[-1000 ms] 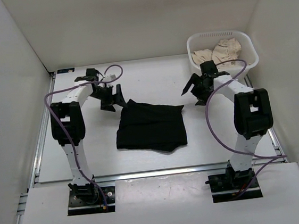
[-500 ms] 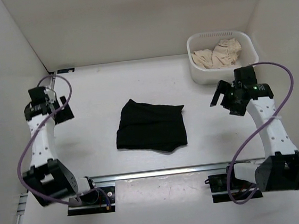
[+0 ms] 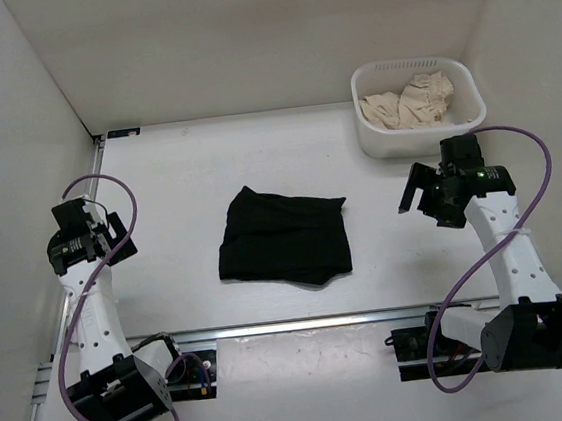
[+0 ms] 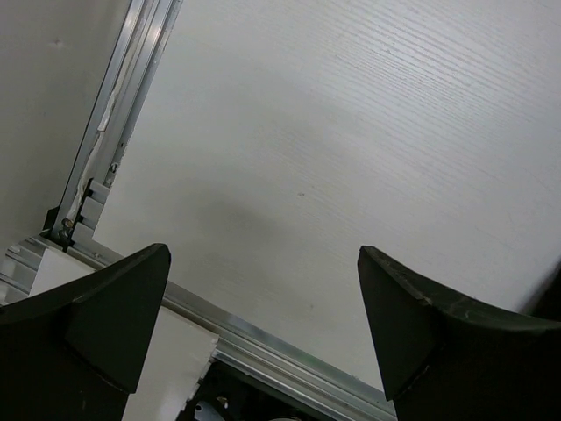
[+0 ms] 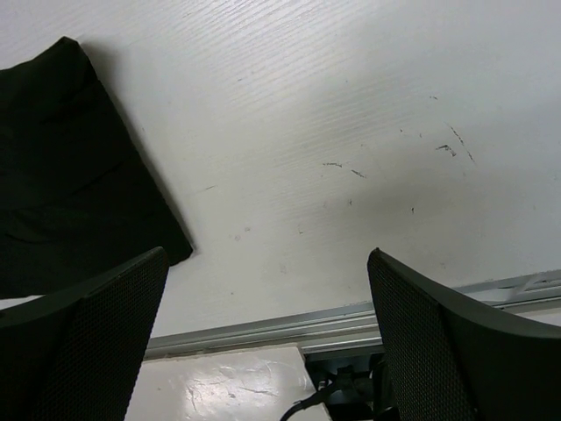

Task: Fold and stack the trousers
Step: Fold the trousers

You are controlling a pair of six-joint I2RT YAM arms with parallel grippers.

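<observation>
The black trousers (image 3: 284,237) lie folded into a compact rectangle in the middle of the table; their right edge shows at the left of the right wrist view (image 5: 70,175). My left gripper (image 3: 103,239) is open and empty, held far left of the trousers near the table's left rail. In the left wrist view (image 4: 263,324) its jaws stand wide apart over bare table. My right gripper (image 3: 418,194) is open and empty, raised to the right of the trousers. The right wrist view (image 5: 267,324) shows its jaws wide apart with nothing between them.
A white basket (image 3: 370,119) at the back right holds beige cloth (image 3: 408,102). Aluminium rails run along the table's left side (image 4: 123,132) and front edge (image 5: 351,324). White walls enclose the table on three sides.
Both arms have drawn back from the trousers toward the near sides: the left gripper moved left and nearer, the right gripper right and nearer. The trousers have not moved.
</observation>
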